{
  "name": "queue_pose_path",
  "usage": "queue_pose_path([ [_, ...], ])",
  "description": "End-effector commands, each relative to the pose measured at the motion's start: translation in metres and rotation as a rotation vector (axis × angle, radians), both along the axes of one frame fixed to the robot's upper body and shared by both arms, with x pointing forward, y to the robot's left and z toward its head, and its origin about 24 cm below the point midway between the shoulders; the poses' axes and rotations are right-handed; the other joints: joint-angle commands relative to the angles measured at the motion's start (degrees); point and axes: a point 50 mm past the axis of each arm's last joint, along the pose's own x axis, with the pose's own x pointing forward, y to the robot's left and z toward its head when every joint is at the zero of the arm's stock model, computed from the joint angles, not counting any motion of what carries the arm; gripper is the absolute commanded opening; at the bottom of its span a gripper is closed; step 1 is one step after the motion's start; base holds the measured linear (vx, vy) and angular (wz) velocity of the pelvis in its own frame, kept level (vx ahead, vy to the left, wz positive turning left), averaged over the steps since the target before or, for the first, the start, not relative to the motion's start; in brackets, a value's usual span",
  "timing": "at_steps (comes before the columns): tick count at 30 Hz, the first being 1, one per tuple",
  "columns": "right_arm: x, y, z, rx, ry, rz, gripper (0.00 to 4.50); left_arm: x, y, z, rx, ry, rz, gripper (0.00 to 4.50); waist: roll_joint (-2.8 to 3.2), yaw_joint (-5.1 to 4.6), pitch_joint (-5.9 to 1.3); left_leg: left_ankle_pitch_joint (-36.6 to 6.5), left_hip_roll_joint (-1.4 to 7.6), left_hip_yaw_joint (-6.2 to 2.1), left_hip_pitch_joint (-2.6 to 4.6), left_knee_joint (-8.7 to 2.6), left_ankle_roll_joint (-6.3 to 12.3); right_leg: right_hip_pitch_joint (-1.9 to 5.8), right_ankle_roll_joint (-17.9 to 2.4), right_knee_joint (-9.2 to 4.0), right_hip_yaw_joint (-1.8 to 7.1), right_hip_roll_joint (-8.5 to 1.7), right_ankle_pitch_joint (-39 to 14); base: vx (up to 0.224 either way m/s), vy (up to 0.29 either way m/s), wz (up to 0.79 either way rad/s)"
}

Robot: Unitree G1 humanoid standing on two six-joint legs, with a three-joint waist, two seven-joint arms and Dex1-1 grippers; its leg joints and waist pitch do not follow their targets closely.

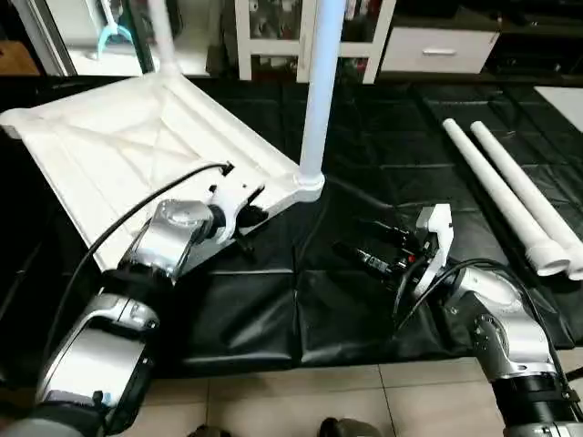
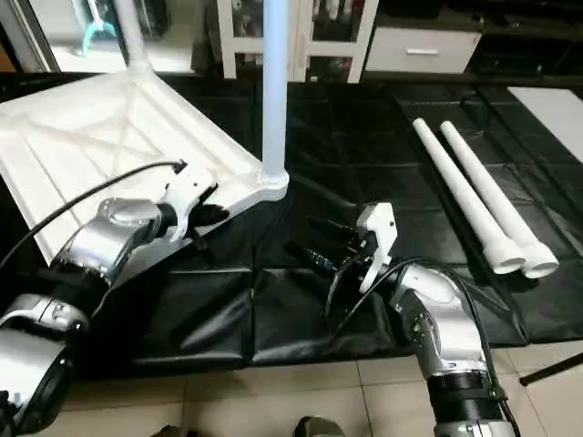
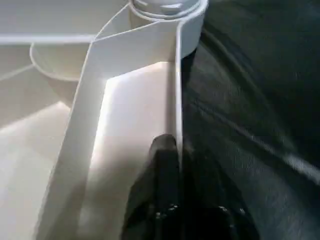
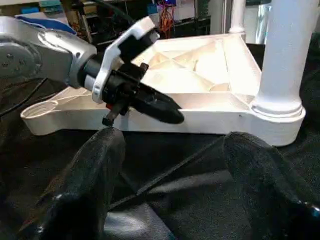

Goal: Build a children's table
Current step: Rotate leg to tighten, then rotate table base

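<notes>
The white table top [image 1: 109, 146] lies upside down and tilted on the black mat, ribs facing up. One leg [image 1: 321, 91] stands upright in its near right corner socket [image 1: 310, 185]. A second leg [image 1: 164, 32] rises from the far corner. My left gripper [image 1: 250, 218] is shut on the top's near rim [image 3: 176, 100], a little left of that socket, with its fingers [image 3: 165, 155] pinching the thin wall. My right gripper [image 1: 366, 242] hovers open just above the mat, right of the socket, holding nothing. Two loose legs [image 1: 506, 187] lie side by side at the right.
The black mat [image 1: 273, 319] covers a table under everything, and pale floor tiles [image 1: 301, 391] show below its near edge. A white cabinet [image 1: 273, 36] and a drawer unit [image 1: 437, 50] stand along the back. A white board [image 1: 567, 100] lies at the far right.
</notes>
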Motion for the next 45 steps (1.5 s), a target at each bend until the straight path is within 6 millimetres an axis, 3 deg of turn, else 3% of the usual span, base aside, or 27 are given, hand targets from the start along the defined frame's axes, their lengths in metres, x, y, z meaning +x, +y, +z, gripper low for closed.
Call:
queue_pose_path([
  [1, 0.000, -0.001, 0.003, -0.022, -0.026, -0.003, 3.52, 0.004, -0.004, 0.014, -0.035, -0.032, 0.010, 0.61, 0.15, 0.18, -5.38, 1.7, 0.40, -0.08, 0.86, -2.70, 9.82, 4.14, -18.8, -1.40, 1.01, -1.67, 10.3, 0.000, 0.000, 0.00],
  [4, -0.001, -0.002, 0.002, -0.033, -0.023, -0.005, 3.52, 0.006, -0.007, 0.018, -0.054, -0.042, 0.021, 0.90, 0.09, 0.17, -4.89, -1.0, 0.61, -0.03, 0.81, -2.86, 10.27, 4.04, -18.9, -1.85, 0.89, -1.91, 6.5, 0.000, 0.000, 0.00],
  [7, -0.001, -0.002, 0.001, -0.036, -0.022, -0.005, 3.52, 0.005, -0.010, 0.021, -0.062, -0.048, 0.004, 1.06, 0.10, 0.15, -4.43, -6.3, 0.87, -0.10, 1.09, -3.34, 7.80, 3.80, -17.3, -2.78, 0.91, -2.10, -2.7, 0.000, 0.000, 0.00],
  [9, -0.001, -0.002, 0.001, -0.037, -0.022, -0.004, 3.52, 0.005, -0.010, 0.024, -0.070, -0.052, -0.006, 1.36, 0.09, 0.08, -4.32, -7.5, 0.89, -0.11, 1.14, -3.46, 6.76, 3.69, -16.5, -3.00, 0.96, -2.08, -4.9, 0.000, 0.000, 0.00],
  [14, -0.001, -0.002, 0.001, -0.034, -0.024, -0.007, 3.52, -0.003, 0.002, 0.046, -0.123, -0.109, -0.061, 1.80, 0.18, 0.02, -4.35, -6.6, 0.85, -0.16, 1.00, -3.55, 5.83, 3.70, -16.2, -2.75, 1.00, -2.00, -3.9, 0.000, 0.000, 0.00],
  [16, -0.002, -0.002, 0.002, -0.034, -0.025, -0.003, 3.52, -0.009, 0.022, 0.049, -0.041, -0.151, -0.077, 1.97, 0.24, -0.20, -4.37, -6.0, 0.85, -0.23, 0.86, -3.54, 6.05, 3.84, -16.2, -2.54, 0.94, -1.95, -2.4, 0.000, 0.000, 0.00],
  [18, -0.002, -0.002, 0.002, -0.035, -0.026, -0.002, 3.52, -0.012, 0.028, 0.049, -0.012, -0.157, -0.086, 1.97, 0.43, -0.46, -4.47, -5.5, 0.79, -0.24, 0.96, -3.50, 6.22, 3.79, -16.1, -2.38, 0.94, -1.87, -1.6, 0.000, 0.000, 0.00],
  [22, -0.004, -0.001, 0.002, -0.033, -0.023, 0.014, 3.52, -0.035, 0.083, 0.052, 0.128, -0.087, -0.092, 1.97, 0.53, -0.93, -4.32, -5.0, 0.89, -0.30, 0.89, -3.71, 6.02, 3.80, -16.1, -2.13, 0.94, -1.90, -1.2, 0.000, 0.000, 0.00],
  [23, -0.004, 0.000, 0.001, -0.034, -0.020, 0.024, 3.52, -0.045, 0.105, 0.056, 0.171, -0.057, -0.069, 1.97, 0.46, -1.21, -4.05, -6.3, 0.89, -0.28, 0.97, -3.88, 5.65, 3.51, -15.7, -2.36, 0.91, -1.81, -3.1, 0.000, 0.000, 0.00],
  [25, -0.004, 0.002, 0.001, -0.036, -0.020, 0.027, 3.52, -0.050, 0.122, 0.059, 0.205, -0.039, -0.035, 1.97, 0.78, -1.47, -3.70, -9.1, 0.99, -0.13, 1.64, -4.11, 4.15, 2.85, -14.9, -2.76, 0.97, -1.62, -6.8, 0.000, 0.000, 0.00],
  [26, -0.004, 0.002, 0.001, -0.037, -0.020, 0.027, 3.52, -0.052, 0.126, 0.060, 0.216, -0.036, -0.027, 1.97, 0.69, -1.53, -3.61, -9.6, 1.03, -0.12, 1.61, -4.21, 3.78, 2.84, -14.7, -2.81, 0.99, -1.60, -7.4, 0.000, 0.000, 0.00],
  [28, -0.004, 0.005, 0.001, -0.035, -0.021, 0.040, 3.52, -0.060, 0.150, 0.064, 0.246, -0.007, 0.030, 1.97, 0.95, -1.15, -3.34, -11.5, 1.11, 0.03, 2.13, -4.43, 2.26, 2.37, -14.3, -3.02, 1.05, -1.53, -9.3, 0.000, 0.000, 0.00],
  [29, -0.004, 0.006, 0.002, -0.032, -0.022, 0.054, 3.52, -0.064, 0.162, 0.066, 0.263, 0.001, 0.067, 1.97, 0.60, -1.01, -3.37, -11.9, 1.05, -0.03, 1.96, -4.51, 1.68, 2.48, -13.7, -2.94, 1.07, -1.56, -9.8, 0.000, 0.000, 0.00],
  [30, -0.004, 0.006, 0.002, -0.032, -0.022, 0.054, 3.52, -0.064, 0.162, 0.066, 0.263, 0.001, 0.067, 1.97, 0.69, -0.90, -3.39, -11.9, 1.04, -0.05, 2.03, -4.55, 1.51, 2.46, -13.5, -2.90, 1.12, -1.60, -9.9, 0.000, 0.000, 0.00],
  [31, -0.008, 0.010, 0.003, -0.022, -0.014, 0.108, 3.52, -0.075, 0.181, 0.067, 0.291, 0.046, 0.109, 1.97, 0.57, -0.89, -3.40, -11.8, 0.99, -0.07, 1.98, -4.55, 1.40, 2.50, -13.3, -2.88, 1.17, -1.66, -9.7, 0.000, 0.000, 0.00],
  [32, -0.008, 0.010, 0.003, -0.022, -0.014, 0.108, 3.52, -0.075, 0.181, 0.067, 0.291, 0.046, 0.109, 1.97, 0.57, -0.99, -3.34, -11.3, 0.92, -0.18, 1.62, -4.68, 1.54, 2.73, -12.7, -2.77, 1.19, -1.65, -9.5, 0.000, 0.000, 0.00],
  [34, -0.013, 0.013, 0.003, -0.027, -0.004, 0.176, 3.52, -0.088, 0.195, 0.065, 0.309, 0.118, 0.123, 1.97, 0.54, -0.91, -3.51, -10.5, 0.97, -0.12, 1.89, -4.53, 1.68, 2.62, -13.0, -2.66, 1.26, -1.80, -8.4, 0.000, 0.000, 0.00],
  [39, -0.012, 0.013, 0.004, -0.037, -0.011, 0.176, 3.52, -0.092, 0.209, 0.064, 0.331, 0.120, 0.199, 1.97, 0.61, -0.84, -3.54, -9.9, 0.91, -0.01, 1.89, -4.47, 1.85, 2.53, -13.5, -2.65, 1.31, -1.81, -7.6, 0.000, 0.000, 0.00],
  [40, -0.011, 0.013, 0.004, -0.042, -0.015, 0.169, 3.52, -0.090, 0.219, 0.061, 0.371, 0.110, 0.273, 1.97, 0.56, -0.85, -3.51, -10.0, 0.83, -0.01, 1.79, -4.45, 1.87, 2.55, -13.5, -2.61, 1.27, -1.72, -7.4, 0.000, 0.000, 0.00],
  [45, -0.011, 0.012, 0.005, -0.045, -0.016, 0.171, 3.52, -0.088, 0.223, 0.056, 0.371, 0.105, 0.309, 1.97, 0.40, -0.96, -3.73, -10.0, 0.86, -0.12, 1.80, -4.38, 1.90, 2.69, -13.4, -2.59, 1.33, -1.88, -7.4, 0.000, 0.000, 0.00],
])
